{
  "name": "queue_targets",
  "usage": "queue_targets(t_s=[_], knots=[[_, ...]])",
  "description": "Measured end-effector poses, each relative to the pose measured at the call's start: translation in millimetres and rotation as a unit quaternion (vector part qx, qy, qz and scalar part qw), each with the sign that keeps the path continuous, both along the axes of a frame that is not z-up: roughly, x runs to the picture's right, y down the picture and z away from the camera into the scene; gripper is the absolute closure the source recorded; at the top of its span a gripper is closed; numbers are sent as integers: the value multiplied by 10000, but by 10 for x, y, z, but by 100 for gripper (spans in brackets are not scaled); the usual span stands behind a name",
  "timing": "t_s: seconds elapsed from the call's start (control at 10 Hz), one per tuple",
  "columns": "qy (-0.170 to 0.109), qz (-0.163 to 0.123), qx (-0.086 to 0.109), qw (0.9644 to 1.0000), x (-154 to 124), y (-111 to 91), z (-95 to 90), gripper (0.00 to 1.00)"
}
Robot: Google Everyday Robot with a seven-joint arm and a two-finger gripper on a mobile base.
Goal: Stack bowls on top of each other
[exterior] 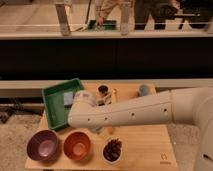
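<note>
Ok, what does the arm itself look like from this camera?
The arm is a thick, smooth off-white tube with a row of small dark dots along its side, ending in a rounded joint cap. No cables show. The pincer is out of sight behind that rounded end, beside the green plastic tray.

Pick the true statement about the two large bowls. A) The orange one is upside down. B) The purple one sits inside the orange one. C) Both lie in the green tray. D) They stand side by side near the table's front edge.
D: the purple bowl and orange bowl stand upright side by side, unstacked, at the front of the table; the gripper is farther back, beside the green tray.
</note>
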State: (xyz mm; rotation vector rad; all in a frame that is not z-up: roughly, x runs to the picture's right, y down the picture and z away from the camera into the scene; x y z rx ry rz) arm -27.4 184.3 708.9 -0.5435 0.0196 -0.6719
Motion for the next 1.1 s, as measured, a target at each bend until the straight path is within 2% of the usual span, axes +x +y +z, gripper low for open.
queue_targets(t_s=[1.1], knots=[[-206,40,-99,9997,-356,157,252,20]])
